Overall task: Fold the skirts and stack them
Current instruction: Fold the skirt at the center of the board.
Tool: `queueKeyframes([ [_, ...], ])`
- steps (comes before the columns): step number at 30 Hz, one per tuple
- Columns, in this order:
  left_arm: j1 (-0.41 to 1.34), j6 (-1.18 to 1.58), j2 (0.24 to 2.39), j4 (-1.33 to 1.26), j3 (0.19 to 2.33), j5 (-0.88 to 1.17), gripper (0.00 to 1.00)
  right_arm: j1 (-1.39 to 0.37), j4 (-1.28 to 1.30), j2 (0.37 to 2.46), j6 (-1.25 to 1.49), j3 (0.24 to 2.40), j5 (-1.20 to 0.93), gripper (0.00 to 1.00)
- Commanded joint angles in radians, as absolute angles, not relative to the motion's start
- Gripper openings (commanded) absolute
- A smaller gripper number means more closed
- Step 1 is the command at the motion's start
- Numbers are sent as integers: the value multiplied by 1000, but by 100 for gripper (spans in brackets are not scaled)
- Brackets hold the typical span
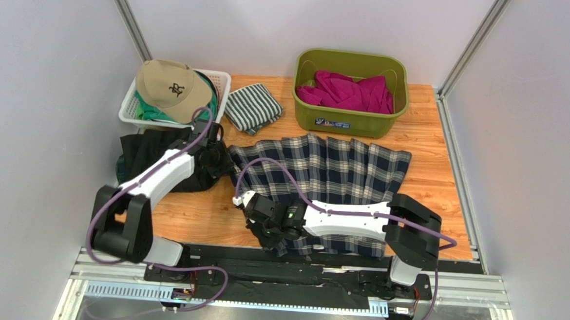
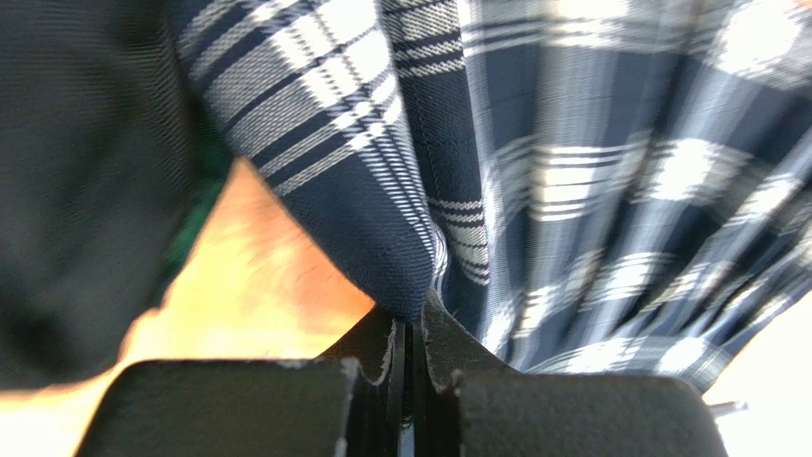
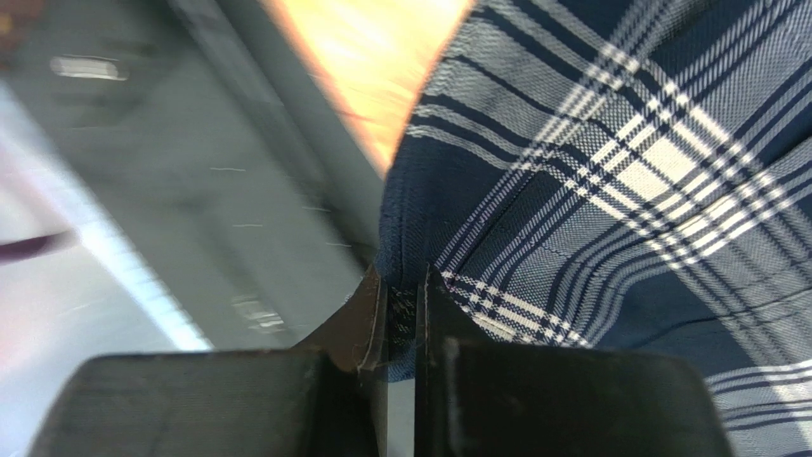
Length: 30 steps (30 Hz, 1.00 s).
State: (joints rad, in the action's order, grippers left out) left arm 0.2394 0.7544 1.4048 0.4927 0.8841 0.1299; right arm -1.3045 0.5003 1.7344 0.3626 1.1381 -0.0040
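The navy-white-grey plaid pleated skirt (image 1: 339,170) lies spread across the middle of the table. My left gripper (image 1: 218,156) is shut on its far left corner; the left wrist view shows the cloth (image 2: 381,190) pinched between the closed fingertips (image 2: 412,319). My right gripper (image 1: 249,202) is shut on its near left corner, with cloth (image 3: 619,190) caught between the fingers (image 3: 404,295). The black skirt (image 1: 152,157) lies in a heap at the left under my left arm, with a dark green tartan edge (image 1: 122,167) showing beneath it.
A white basket (image 1: 133,108) holding a tan cap (image 1: 168,86) stands at the back left. A green-and-white striped folded cloth (image 1: 252,107) lies beside it. An olive tub (image 1: 349,116) with magenta cloth (image 1: 351,92) stands at the back. Metal rails run along the near edge.
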Motion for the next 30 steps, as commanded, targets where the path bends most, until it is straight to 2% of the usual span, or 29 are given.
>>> queueKeyframes([
  [1, 175, 730, 1254, 528, 957, -41, 0, -1318, 463, 1658, 293, 1219, -317, 0],
  [6, 169, 742, 1125, 606, 1008, -115, 0, -1319, 439, 1596, 282, 1252, -390, 0],
  [11, 190, 732, 1086, 522, 1046, 30, 0, -1316, 451, 1488, 314, 1166, -309, 0],
  [13, 277, 721, 1109, 518, 1095, 6, 0, -1316, 456, 1412, 337, 1123, -278, 0],
  [21, 563, 684, 1359, 506, 1371, -58, 0, -1318, 523, 1128, 492, 898, -134, 0],
  [30, 785, 646, 1650, 471, 1667, -75, 0, -1316, 854, 875, 632, 828, -32, 0],
])
